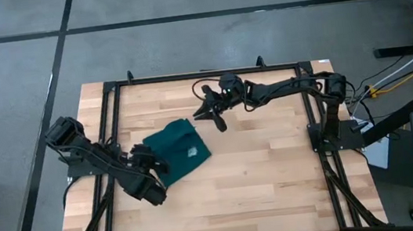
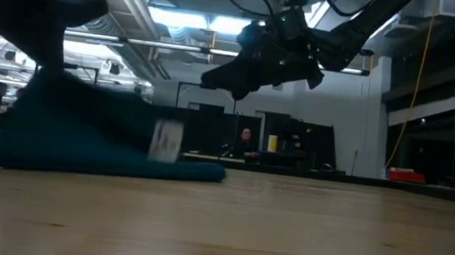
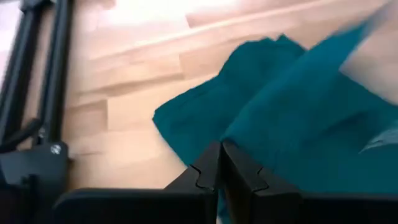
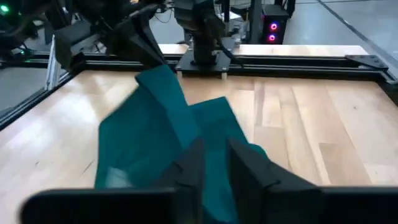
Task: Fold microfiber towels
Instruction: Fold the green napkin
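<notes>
The dark teal towel (image 1: 183, 150) lies bunched at the table's middle left, its white tag (image 1: 190, 151) facing up; the tag also shows in the low view (image 2: 165, 141). My left gripper (image 1: 158, 167) is at the towel's near left part and is shut on it (image 3: 221, 165). My right gripper (image 1: 215, 117) hangs open in the air beyond the towel's far right side, touching nothing; it shows above the table in the low view (image 2: 223, 81). Through its fingers (image 4: 214, 168) I see the towel (image 4: 161, 143) and my left gripper (image 4: 146, 50). My left gripper pinches a corner of the towel (image 4: 155, 71) between its two shut fingers, coming from the table's left side. Right at the fingers (image 3: 233, 134) I cannot tell one layer from several. The held part is raised off the table; the rest slopes down and lies on the wood (image 2: 173, 171).
A black metal frame (image 1: 112, 119) runs around the wooden tabletop. Bare wood (image 1: 276, 170) spreads to the right of and nearer than the towel. The right arm's base (image 1: 334, 127) stands at the right edge.
</notes>
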Action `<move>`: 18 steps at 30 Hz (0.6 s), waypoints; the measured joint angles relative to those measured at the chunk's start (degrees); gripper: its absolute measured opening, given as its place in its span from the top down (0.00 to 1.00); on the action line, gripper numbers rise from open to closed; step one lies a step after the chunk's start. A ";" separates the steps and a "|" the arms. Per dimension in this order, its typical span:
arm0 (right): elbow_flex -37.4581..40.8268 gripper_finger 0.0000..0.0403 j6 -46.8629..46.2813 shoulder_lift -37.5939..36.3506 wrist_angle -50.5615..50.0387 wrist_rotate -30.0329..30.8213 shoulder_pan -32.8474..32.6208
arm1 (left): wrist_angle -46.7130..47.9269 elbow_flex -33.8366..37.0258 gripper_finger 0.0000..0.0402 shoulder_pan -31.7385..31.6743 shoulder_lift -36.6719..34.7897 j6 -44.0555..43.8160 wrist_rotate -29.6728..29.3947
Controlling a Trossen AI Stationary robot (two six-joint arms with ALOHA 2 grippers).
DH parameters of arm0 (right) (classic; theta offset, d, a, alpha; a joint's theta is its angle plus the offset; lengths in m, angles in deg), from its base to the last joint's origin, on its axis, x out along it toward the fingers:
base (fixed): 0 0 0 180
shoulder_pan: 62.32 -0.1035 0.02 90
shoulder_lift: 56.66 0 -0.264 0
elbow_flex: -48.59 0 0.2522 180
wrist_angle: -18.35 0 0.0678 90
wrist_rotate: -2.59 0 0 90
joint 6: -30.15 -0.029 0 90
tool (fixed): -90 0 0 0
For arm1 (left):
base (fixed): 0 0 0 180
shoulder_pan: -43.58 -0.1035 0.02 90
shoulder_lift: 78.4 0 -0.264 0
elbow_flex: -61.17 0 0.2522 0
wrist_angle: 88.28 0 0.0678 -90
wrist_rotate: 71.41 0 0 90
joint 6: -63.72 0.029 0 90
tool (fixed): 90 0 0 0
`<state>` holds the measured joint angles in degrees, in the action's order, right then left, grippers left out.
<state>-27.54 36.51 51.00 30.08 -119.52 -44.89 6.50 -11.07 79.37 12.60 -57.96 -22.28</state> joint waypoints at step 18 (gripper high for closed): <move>0.07 0.69 -4.21 2.93 1.46 -0.62 -8.61 | -0.21 5.54 0.96 -13.57 -8.91 10.47 2.87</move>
<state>-27.48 32.30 53.93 31.53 -120.14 -53.51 6.29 -5.53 65.81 3.69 -47.49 -19.41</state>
